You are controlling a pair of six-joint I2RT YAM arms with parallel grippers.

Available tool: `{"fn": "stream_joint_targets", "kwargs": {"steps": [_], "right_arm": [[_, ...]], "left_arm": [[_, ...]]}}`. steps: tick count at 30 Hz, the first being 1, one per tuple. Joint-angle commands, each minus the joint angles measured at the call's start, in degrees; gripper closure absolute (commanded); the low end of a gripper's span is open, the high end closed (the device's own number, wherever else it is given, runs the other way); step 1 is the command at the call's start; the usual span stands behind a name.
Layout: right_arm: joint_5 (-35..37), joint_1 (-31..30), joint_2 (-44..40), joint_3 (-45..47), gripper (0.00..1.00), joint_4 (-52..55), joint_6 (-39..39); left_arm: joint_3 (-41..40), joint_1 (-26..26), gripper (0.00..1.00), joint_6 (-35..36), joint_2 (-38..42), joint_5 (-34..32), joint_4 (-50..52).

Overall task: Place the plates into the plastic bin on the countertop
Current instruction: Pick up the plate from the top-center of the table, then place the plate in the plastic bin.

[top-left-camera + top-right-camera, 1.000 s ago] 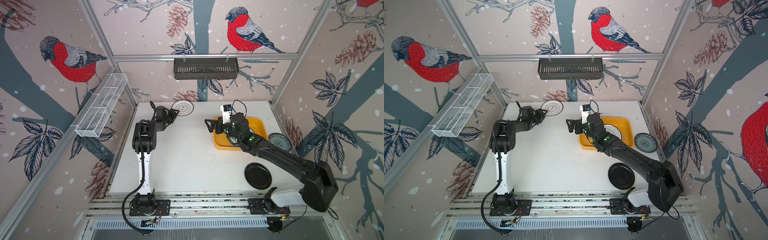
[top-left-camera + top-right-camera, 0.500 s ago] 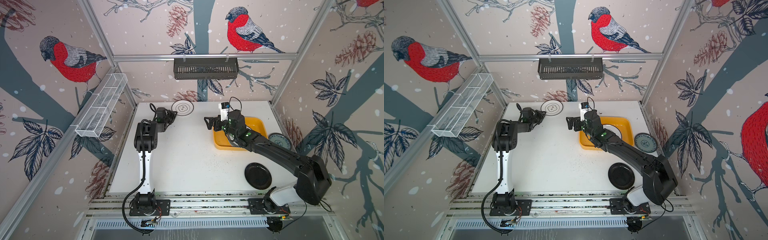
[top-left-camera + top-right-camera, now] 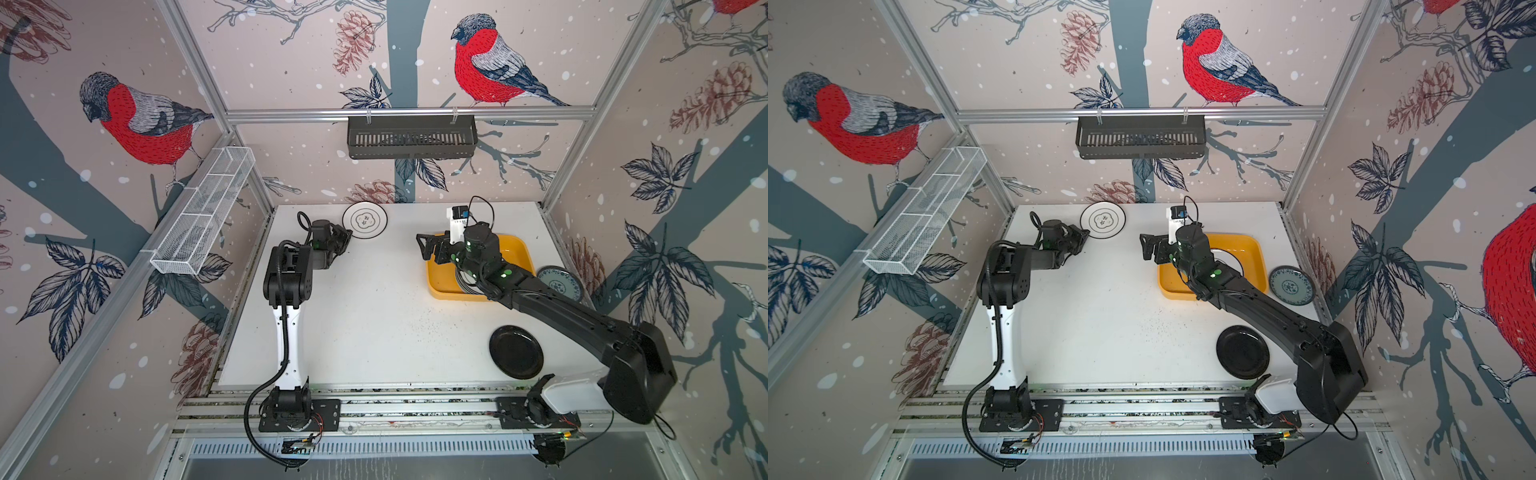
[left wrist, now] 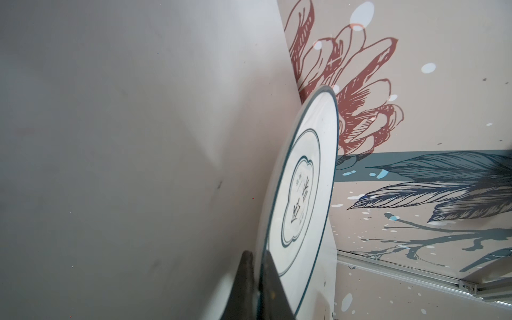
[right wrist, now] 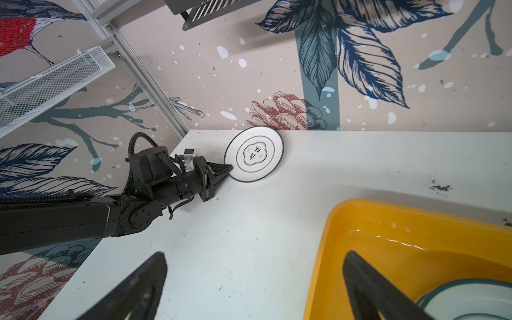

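We see the left tool (image 5: 229, 168) pinching the rim of a white flower-outline plate (image 5: 254, 153) at the far edge of the white surface (image 3: 374, 324); the right tool (image 3: 423, 248) hangs spread wide over the edge of the yellow bin (image 3: 521, 249), a second plate (image 5: 465, 302) inside it

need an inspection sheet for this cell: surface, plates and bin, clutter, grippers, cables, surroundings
surface: white countertop, scattered dark specks.
job's things: yellow bin holds at least one white plate; flower-outline plate at the back edge; blue-green plate beside the bin; black plate near the front.
clutter: nothing seen.
grippers: left gripper shut on the flower-outline plate's rim; right gripper open, empty, near the bin.
cables: black hose runs along the left arm.
surroundings: black slotted basket and white mesh rack hang on the bird-print walls.
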State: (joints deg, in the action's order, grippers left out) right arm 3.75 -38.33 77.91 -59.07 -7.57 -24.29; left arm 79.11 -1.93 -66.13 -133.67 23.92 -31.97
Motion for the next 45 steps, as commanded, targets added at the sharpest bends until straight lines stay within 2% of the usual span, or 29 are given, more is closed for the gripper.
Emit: {"fn": "stream_joint_targets", "kwargs": {"steps": [1, 7, 15, 19, 25, 32, 45], "right_arm": [[3.59, -0.09, -3.07, 1.94, 0.00, -0.24, -0.93], [12.04, 0.09, -11.87, 6.99, 0.00, 1.60, -2.00], [22.35, 0.96, -25.48, 13.00, 0.00, 6.05, -3.72], [25.73, 1.97, -32.03, 15.07, 0.00, 10.30, -4.63], [31.19, 4.20, -41.66, 18.32, 0.00, 12.93, -7.42], [31.03, 9.83, -46.88, 17.85, 0.01, 18.21, -6.22], [18.93, 19.47, -47.59, 20.20, 0.01, 19.75, -3.75]], "left_arm": [[-2.72, -0.67, 0.98, 0.53, 3.13, 0.90, 3.80], [-8.10, -2.30, 0.99, 1.87, 9.79, 1.99, 3.41], [-14.62, -7.91, 1.00, 3.37, 19.26, 4.30, 3.32], [-15.50, -10.32, 1.00, 4.09, 23.71, 6.06, 3.43], [-12.57, -15.99, 1.00, 8.47, 26.88, 6.98, 10.99], [-6.13, -25.04, 1.00, 10.89, 23.74, 7.61, 16.38], [12.53, -36.51, 1.00, 16.18, 10.80, 8.15, 25.94]]}}
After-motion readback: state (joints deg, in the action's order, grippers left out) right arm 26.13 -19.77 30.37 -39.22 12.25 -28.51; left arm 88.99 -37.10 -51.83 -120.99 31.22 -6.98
